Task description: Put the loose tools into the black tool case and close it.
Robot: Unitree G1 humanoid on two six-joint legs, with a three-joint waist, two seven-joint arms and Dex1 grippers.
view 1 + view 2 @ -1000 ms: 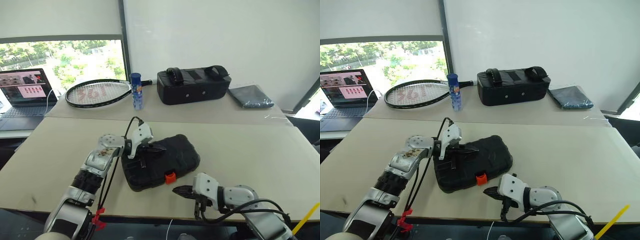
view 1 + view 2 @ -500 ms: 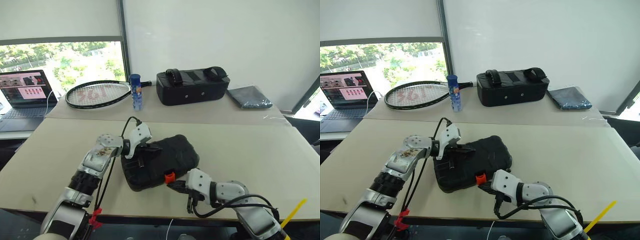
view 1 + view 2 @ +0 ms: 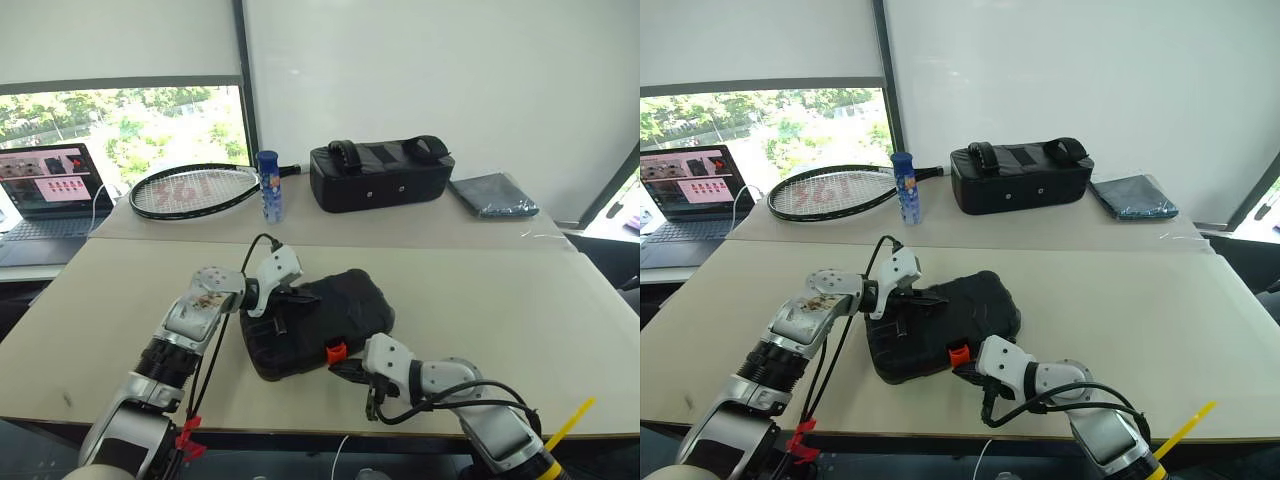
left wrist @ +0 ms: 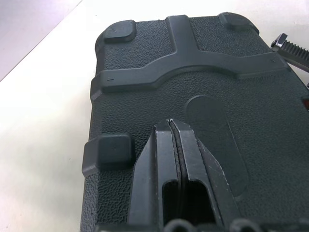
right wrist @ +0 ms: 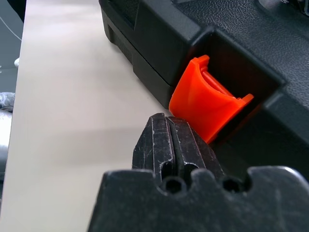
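Right gripper [image 5: 170, 126], shut, has crept to the orange latch [image 5: 205, 105] at the case's [image 3: 320, 320] 6 o'clock edge; left gripper [image 4: 172, 130], shut, presses the lid. Rigid shell: push the latch.

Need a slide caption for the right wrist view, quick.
Shut right gripper at the orange latch of the closed black tool case on the table.

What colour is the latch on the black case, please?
Orange latch, clearest in the right wrist view.

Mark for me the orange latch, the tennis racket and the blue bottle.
orange latch [image 5: 205, 103], right wrist view, its curved front.
tennis racket [image 3: 190, 188], left eye view, the strings.
blue bottle [image 3: 270, 186], left eye view, its body.
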